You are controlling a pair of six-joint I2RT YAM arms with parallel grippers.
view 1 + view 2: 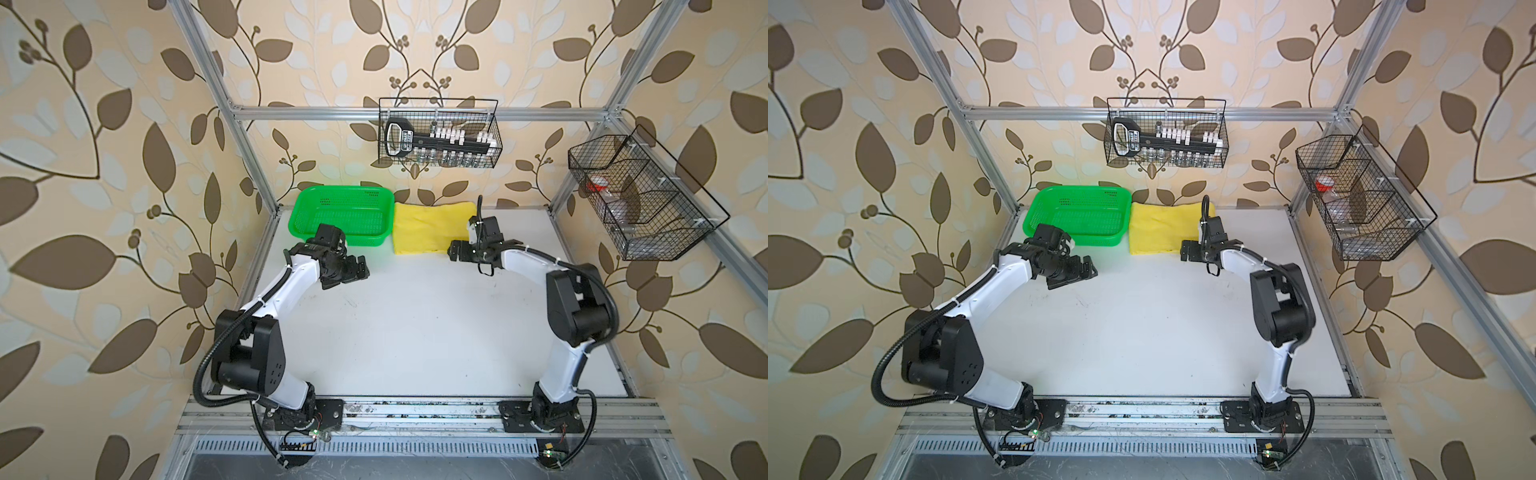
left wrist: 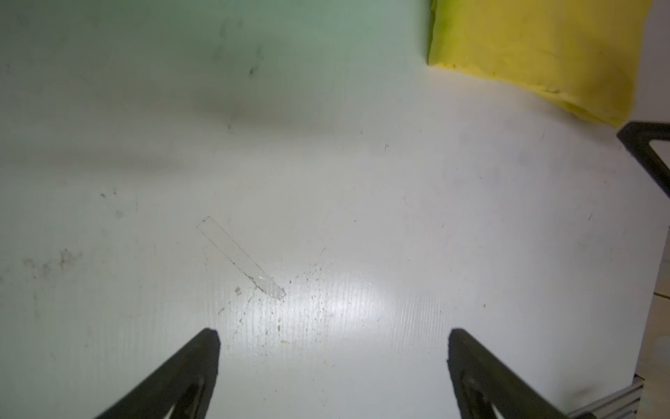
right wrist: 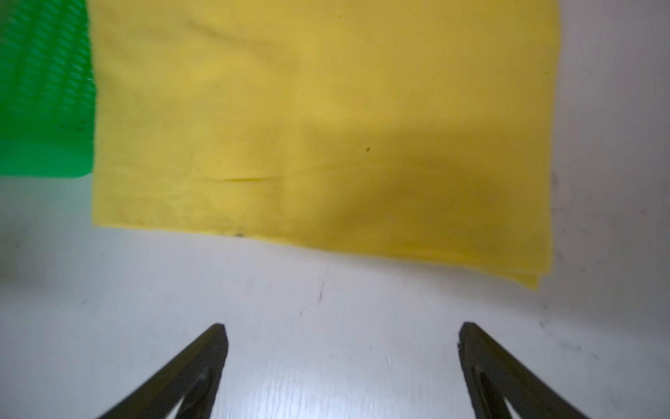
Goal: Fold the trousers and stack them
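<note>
The yellow trousers (image 1: 432,226) (image 1: 1163,228) lie folded into a flat rectangle at the back of the white table (image 1: 415,332), right beside the green basket. My left gripper (image 1: 347,276) (image 2: 331,335) hovers open over bare table, in front of the basket and left of the trousers (image 2: 536,54). Nothing is between its fingers. My right gripper (image 1: 484,248) (image 3: 342,330) is open and empty just in front of the trousers' near right edge (image 3: 319,127), apart from the cloth.
A green perforated basket (image 1: 365,239) (image 3: 43,90) stands empty at the back left, touching the trousers' left side. A wire basket (image 1: 440,133) hangs on the back rail and another (image 1: 640,195) on the right. Aluminium posts frame the table.
</note>
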